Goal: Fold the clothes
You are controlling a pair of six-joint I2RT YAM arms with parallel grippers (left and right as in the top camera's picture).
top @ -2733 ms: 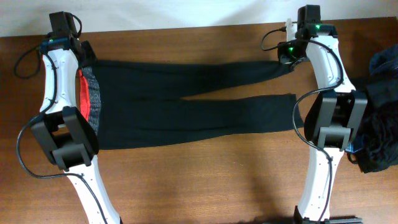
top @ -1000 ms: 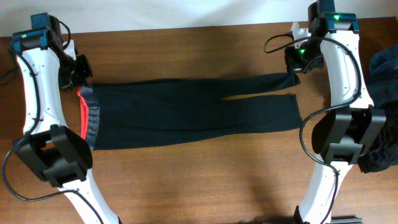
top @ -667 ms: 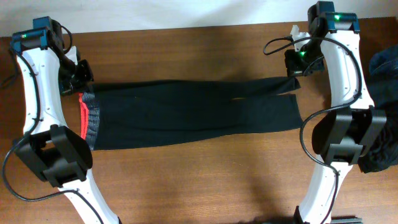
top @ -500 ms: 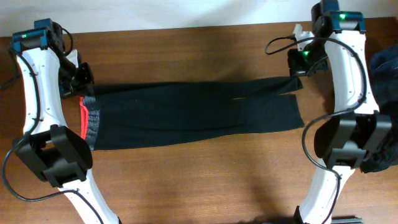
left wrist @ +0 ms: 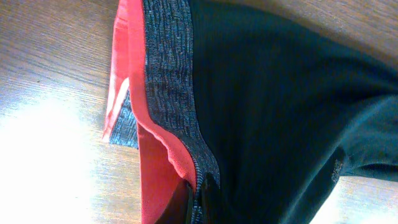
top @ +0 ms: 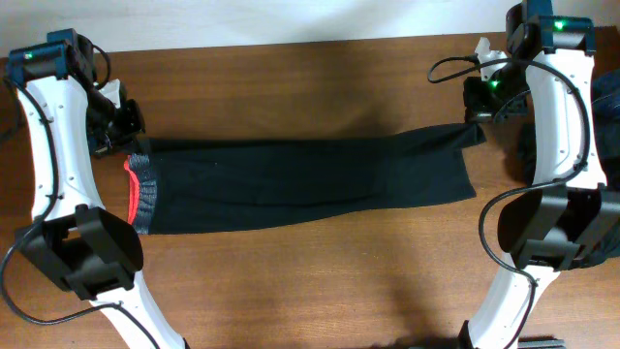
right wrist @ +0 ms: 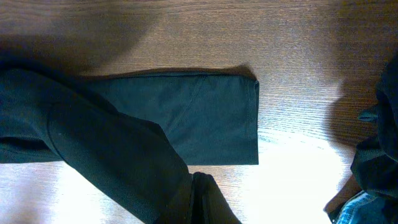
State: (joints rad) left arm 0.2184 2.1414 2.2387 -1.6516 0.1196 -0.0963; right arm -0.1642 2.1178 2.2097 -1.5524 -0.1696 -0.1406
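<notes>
Both ends of the pants (top: 310, 182), stretched across the frame's middle, are pinched: the left gripper (top: 133, 147) nips the waistband (left wrist: 168, 93) corner at left, the right gripper (top: 476, 127) nips the upper cuff (top: 459, 138) at upper right.

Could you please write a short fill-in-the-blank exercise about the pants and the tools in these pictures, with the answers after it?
The black pants lie stretched on a ___ table.
Their grey waistband has a ___ inner edge.
The waistband lies toward the robot's ___ side.
The right tool grips the end of one ___ of the pants.
Missing words: wooden, red, left, leg.
</notes>
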